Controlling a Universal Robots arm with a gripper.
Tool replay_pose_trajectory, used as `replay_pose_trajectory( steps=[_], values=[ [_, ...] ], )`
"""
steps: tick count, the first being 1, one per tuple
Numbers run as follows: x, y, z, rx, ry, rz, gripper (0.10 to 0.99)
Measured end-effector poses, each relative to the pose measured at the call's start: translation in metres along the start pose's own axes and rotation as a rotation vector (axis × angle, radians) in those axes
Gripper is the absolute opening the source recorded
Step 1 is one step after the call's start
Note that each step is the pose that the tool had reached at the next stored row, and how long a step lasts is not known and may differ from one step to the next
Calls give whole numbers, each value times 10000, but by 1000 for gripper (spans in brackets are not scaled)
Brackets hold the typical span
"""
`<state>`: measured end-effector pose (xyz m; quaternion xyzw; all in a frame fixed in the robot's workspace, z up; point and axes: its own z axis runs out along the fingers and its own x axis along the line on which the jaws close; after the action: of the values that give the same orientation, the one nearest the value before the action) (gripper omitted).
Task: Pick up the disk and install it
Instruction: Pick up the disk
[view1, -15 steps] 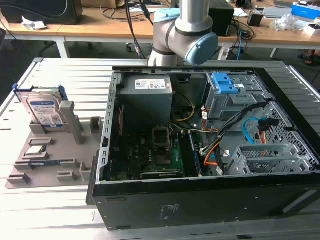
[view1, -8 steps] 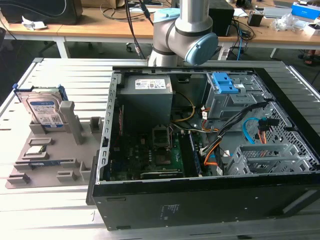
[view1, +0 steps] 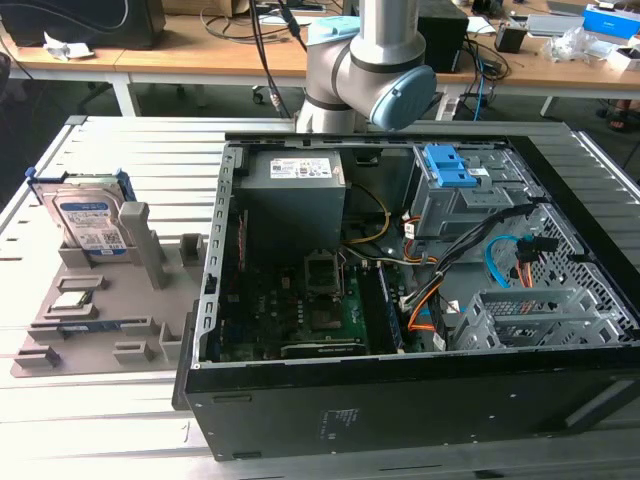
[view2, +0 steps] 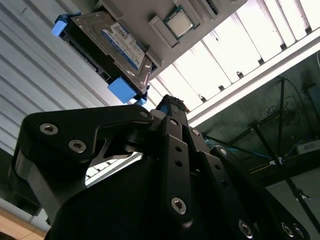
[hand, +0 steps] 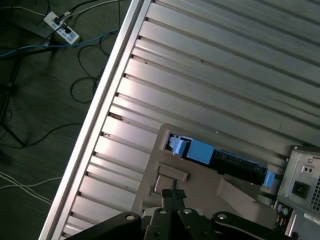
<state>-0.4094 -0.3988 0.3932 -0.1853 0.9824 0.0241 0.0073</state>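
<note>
The gripper (hand: 173, 194), jaws together and empty, hangs near the grey holder (view1: 110, 300). The disk (view1: 88, 222) stands upright there, at nine o'clock from the case (view1: 400, 410) in the exterior view. If it descends while closed, it may knock the disk over.

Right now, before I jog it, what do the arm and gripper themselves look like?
The arm is a silver-grey metal tube with rounded grey joints, one closed by a light blue cap. The gripper is matte black in both wrist views: angular linkage plates studded with silver screw heads, narrowing to slim black fingers.
</note>
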Motion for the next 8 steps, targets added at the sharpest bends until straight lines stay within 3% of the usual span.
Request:
replay_pose_trajectory(
  steps=[8],
  values=[
    [0,0,0,-27,52,-1146,106]
  ],
)
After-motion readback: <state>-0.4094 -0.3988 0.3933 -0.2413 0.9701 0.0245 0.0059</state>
